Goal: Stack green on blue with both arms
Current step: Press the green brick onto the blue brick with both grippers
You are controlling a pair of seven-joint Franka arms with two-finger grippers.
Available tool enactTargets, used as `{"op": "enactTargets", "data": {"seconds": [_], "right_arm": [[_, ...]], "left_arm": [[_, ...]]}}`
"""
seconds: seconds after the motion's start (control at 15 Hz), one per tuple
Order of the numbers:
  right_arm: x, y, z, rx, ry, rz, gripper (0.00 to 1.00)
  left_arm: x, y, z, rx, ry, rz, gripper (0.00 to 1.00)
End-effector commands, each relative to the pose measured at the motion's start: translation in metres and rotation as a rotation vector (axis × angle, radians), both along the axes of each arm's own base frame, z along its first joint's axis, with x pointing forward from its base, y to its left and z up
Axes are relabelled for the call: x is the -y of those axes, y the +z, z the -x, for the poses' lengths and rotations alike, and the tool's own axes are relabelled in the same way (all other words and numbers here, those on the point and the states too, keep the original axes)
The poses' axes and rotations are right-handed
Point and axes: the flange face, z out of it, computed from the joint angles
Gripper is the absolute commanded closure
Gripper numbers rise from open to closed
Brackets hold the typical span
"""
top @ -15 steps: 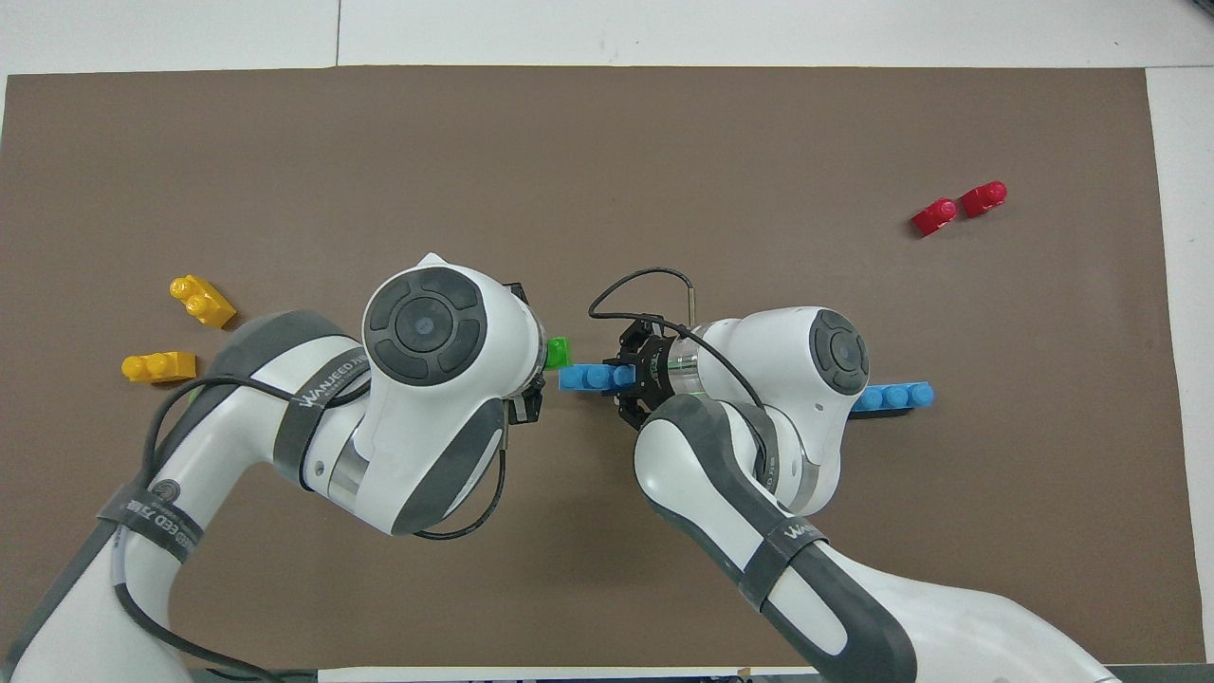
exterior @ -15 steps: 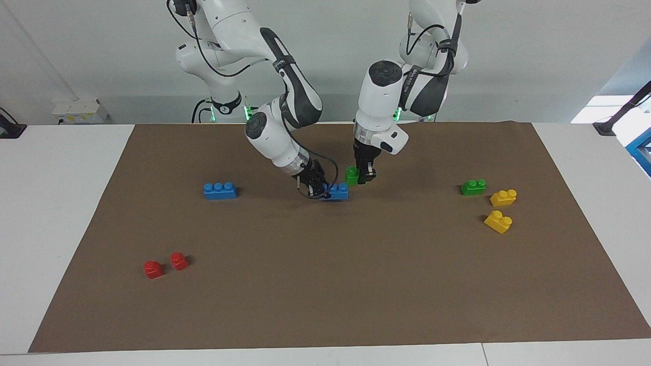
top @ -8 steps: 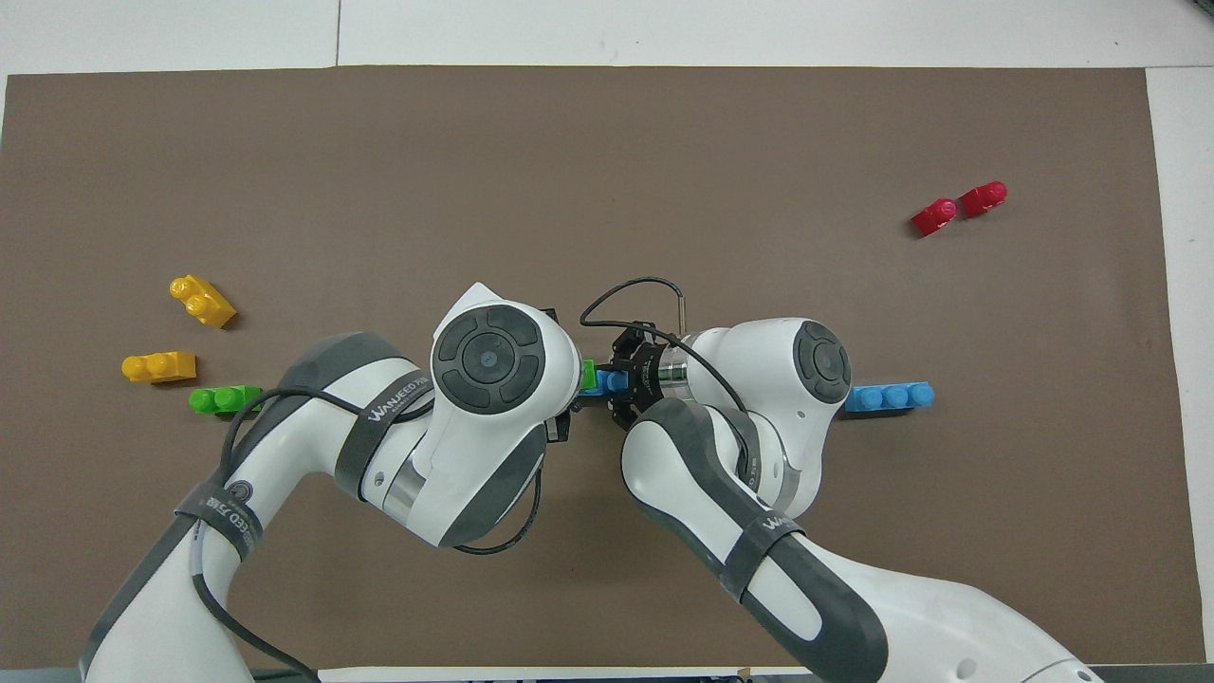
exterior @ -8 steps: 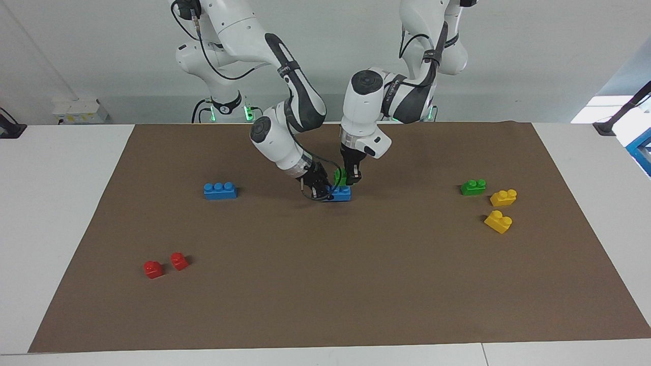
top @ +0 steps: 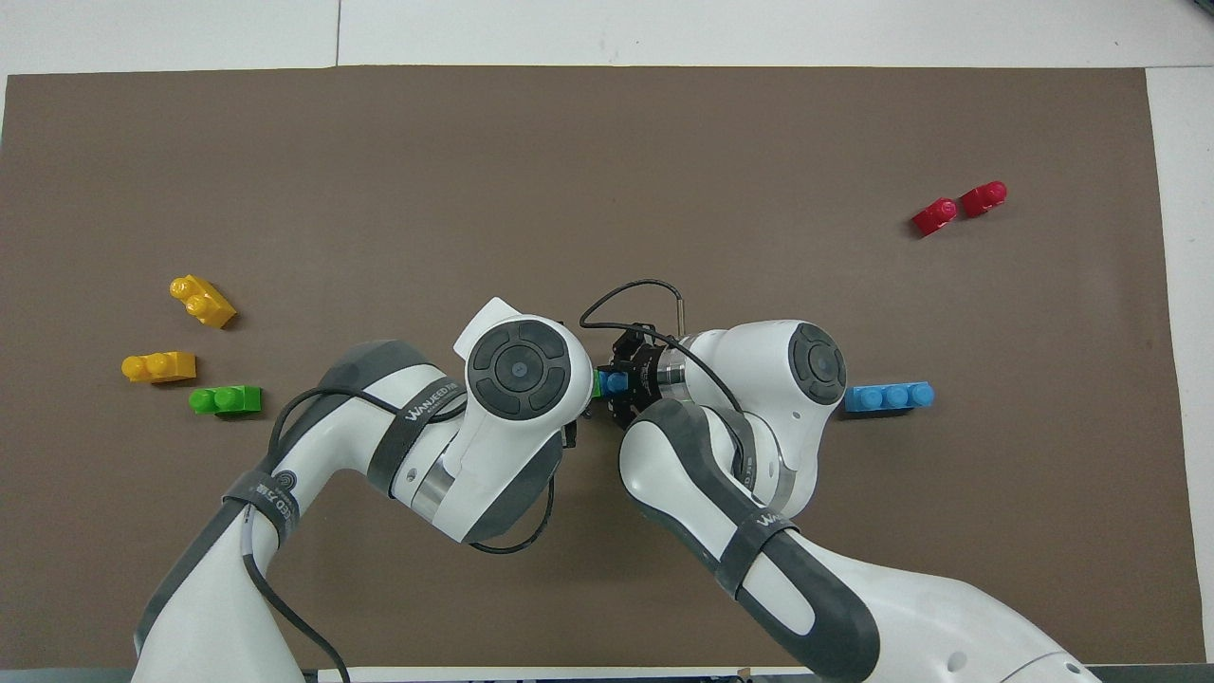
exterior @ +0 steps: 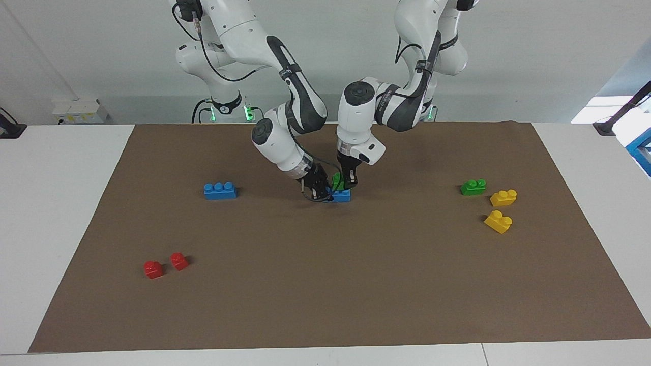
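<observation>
Blue plastic showed at the middle of the brown mat point(exterior: 325, 284): the blue brick point(exterior: 342, 195) lay on the mat with its long axis running from the right arm's end of the surface toward the left arm's end, studs up. The right tool point(exterior: 322, 193) came down slantwise and was clamped on the end of this brick that faced the right arm's end; in the overhead view only one blue stud point(top: 616, 381) showed between the two wrists. The left tool point(exterior: 349, 182) hung straight down and was clamped on the green brick point(exterior: 336, 180), which was still being lowered toward the blue brick, just above it; I cannot tell which way its own long axis ran, since the tool hid most of it.

Seen in the overhead view with the held pair as the dial's centre, the second blue brick point(top: 889, 396) lay at three o'clock, parallel to the first. The second green brick point(top: 226, 399) lay at nine o'clock, with two yellow bricks point(top: 158, 366) just past it. Two red bricks point(top: 958, 209) lay side by side at two o'clock.
</observation>
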Motion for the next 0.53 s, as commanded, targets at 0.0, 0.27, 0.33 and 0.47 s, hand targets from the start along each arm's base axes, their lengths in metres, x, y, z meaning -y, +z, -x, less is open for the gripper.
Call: {"op": "enactTargets", "data": {"seconds": [0.0, 0.27, 0.33, 0.47], "right_arm": [[0.003, -0.008, 0.003, 0.013, -0.015, -0.001, 1.0], [0.003, -0.009, 0.005, 0.013, -0.011, 0.0, 1.0], [0.004, -0.009, 0.004, 0.015, -0.01, 0.001, 1.0], [0.004, -0.01, 0.005, 0.015, -0.009, 0.003, 1.0]], "left_arm": [[0.006, -0.011, 0.005, 0.025, 0.008, -0.022, 1.0], [0.013, -0.026, 0.006, 0.038, 0.017, -0.039, 1.0], [0.013, -0.026, 0.006, 0.045, 0.009, -0.044, 1.0], [0.013, -0.029, 0.006, 0.053, 0.004, -0.044, 1.0]]}}
